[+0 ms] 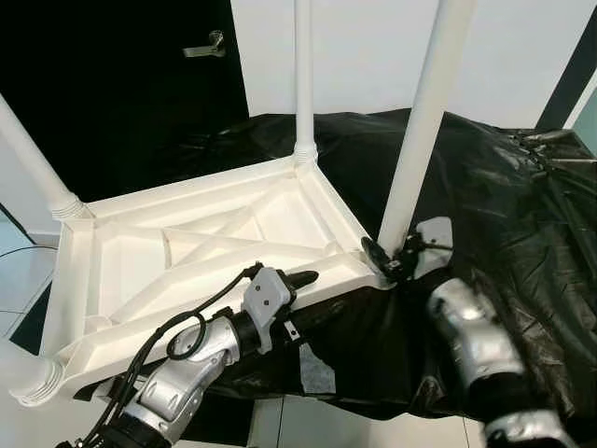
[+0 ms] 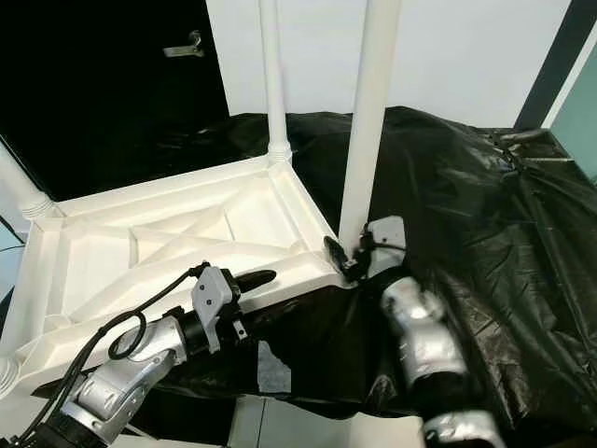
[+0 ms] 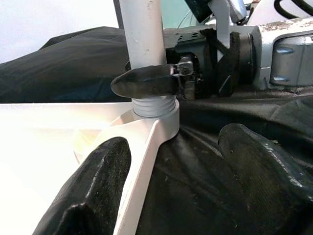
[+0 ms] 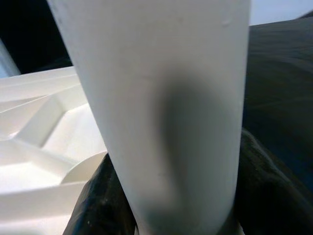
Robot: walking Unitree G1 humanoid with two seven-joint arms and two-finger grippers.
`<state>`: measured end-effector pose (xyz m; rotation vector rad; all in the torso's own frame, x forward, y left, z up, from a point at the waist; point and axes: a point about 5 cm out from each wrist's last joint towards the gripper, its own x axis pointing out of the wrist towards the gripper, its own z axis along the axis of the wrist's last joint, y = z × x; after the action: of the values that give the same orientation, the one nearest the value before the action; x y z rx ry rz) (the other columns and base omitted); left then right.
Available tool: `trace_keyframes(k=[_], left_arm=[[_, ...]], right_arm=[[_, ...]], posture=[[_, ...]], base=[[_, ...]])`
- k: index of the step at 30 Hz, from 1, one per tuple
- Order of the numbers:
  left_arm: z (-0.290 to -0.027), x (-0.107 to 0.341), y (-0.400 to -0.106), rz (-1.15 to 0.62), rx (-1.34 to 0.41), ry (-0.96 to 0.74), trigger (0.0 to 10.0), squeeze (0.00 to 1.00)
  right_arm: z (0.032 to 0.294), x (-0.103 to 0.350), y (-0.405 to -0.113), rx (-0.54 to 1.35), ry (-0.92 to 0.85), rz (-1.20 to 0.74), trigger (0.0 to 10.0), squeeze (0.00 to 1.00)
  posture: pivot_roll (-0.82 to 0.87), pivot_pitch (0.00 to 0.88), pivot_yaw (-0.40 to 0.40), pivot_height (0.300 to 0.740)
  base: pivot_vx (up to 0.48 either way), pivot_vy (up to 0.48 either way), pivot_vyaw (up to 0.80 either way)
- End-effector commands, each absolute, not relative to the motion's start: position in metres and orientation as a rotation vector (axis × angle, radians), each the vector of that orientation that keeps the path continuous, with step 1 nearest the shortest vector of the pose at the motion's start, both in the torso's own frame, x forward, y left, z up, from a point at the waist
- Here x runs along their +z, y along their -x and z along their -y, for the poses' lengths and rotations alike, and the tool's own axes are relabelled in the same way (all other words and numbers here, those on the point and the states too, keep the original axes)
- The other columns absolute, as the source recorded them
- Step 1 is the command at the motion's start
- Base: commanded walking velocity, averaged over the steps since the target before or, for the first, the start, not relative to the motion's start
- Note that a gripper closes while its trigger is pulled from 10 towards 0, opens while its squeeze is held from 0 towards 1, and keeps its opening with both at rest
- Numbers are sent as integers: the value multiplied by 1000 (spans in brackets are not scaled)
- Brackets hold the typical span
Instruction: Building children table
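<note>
- Upside down, the white children's table top lies on a black plastic sheet.
- Right gripper clamps the base of the near-corner leg.
- Left gripper is spread open at the top's near edge, holding nothing.

A white wall is seen behind, with a dark door and its metal handle to the left. Pale floor tiles are lit below a crumpled black sheet.
</note>
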<state>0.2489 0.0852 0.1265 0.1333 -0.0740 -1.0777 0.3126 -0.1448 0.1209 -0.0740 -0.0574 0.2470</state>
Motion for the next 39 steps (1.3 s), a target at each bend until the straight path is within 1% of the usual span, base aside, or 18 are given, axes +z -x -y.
trace_keyframes(k=[1,3,4,10,16,17,19,20,24,29,30,31,32,35,36,39], left_arm=[[-82,124,-238,58,-1272,-153,10000,0],[-82,124,-238,57,-1273,-156,10000,0],[-83,125,-238,58,-1273,-158,10000,0],[-83,127,-240,63,-1260,-163,10000,0],[-82,127,-239,62,-1262,-162,10000,0],[-82,127,-240,62,-1263,-161,10000,0],[-81,127,-240,62,-1263,-161,10000,0],[-81,127,-240,63,-1263,-161,10000,0],[-80,128,-241,66,-1263,-156,10000,0],[-81,129,-242,67,-1262,-159,10000,0],[-81,129,-242,66,-1262,-156,10000,0],[-81,129,-242,66,-1262,-156,10000,0],[-81,129,-241,64,-1265,-155,10000,0],[-81,129,-241,64,-1266,-156,10000,0],[-82,129,-242,64,-1268,-160,10000,0],[-82,129,-243,65,-1266,-163,10000,0]], right_arm=[[150,109,-309,168,85,-6,10000,0],[145,110,-307,133,71,-1,10000,0],[138,112,-306,88,44,4,10000,0],[122,116,-304,42,-14,10,10000,0],[123,120,-302,33,-3,17,10000,0],[126,121,-302,24,-2,25,10000,984],[128,122,-302,14,-2,29,10000,984],[129,124,-301,21,-2,40,10000,1000],[131,128,-297,111,4,67,10000,1000],[143,132,-296,236,30,85,10000,1000],[145,133,-296,274,41,89,10000,980],[145,133,-296,274,41,89,10000,980],[148,136,-296,389,88,95,10000,0],[149,137,-296,432,99,94,10000,0],[153,139,-299,495,140,95,10000,0],[156,144,-308,568,162,84,10000,0]], posture=[[28,0,33,740],[32,0,29,740],[33,0,27,740],[37,0,24,740],[33,0,24,740],[31,0,23,740],[31,0,23,740],[29,0,23,740],[26,0,27,740],[25,0,29,740],[26,0,28,740],[26,0,28,740],[24,0,31,740],[24,0,31,740],[24,0,32,740],[27,0,29,740]], base=[[0,0,0],[0,0,0],[0,0,0],[0,0,0],[0,0,0],[0,0,0],[0,0,0],[0,0,0],[0,0,0],[0,0,0],[0,0,0],[0,0,0],[0,0,0],[0,0,0],[0,0,0],[0,0,0]])
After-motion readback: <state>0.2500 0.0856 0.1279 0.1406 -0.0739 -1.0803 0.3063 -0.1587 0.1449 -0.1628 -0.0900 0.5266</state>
